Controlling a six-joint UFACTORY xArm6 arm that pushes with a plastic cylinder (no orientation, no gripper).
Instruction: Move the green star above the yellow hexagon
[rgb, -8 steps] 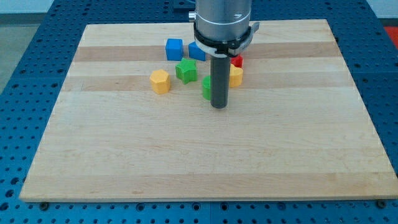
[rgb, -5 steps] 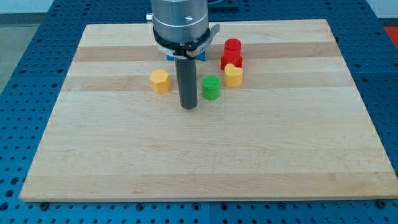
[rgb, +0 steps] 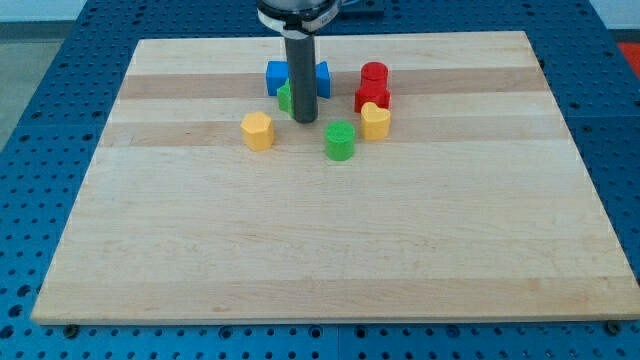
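Green star (rgb: 285, 97) is mostly hidden behind my rod (rgb: 302, 80): only a sliver of green shows at the rod's left edge, so its shape cannot be made out here. It lies up and to the right of the yellow hexagon (rgb: 257, 131), near it but apart. My tip (rgb: 304, 121) rests on the board (rgb: 320, 240) right of the hexagon and a little higher, just at the star's lower right; whether it touches the star cannot be told. No jaws exist on this arm, and the rod has hold of nothing. Two blue blocks sit above the star: the left one (rgb: 277, 76) shows as a cube, the right one (rgb: 322, 78) is partly covered by the rod and its shape is unclear. Farther right of the hexagon stand a green cylinder (rgb: 340, 141), a yellow heart, and two red blocks (rgb: 373, 87) pressed together. The arm's upper part is cut off at the view's top.
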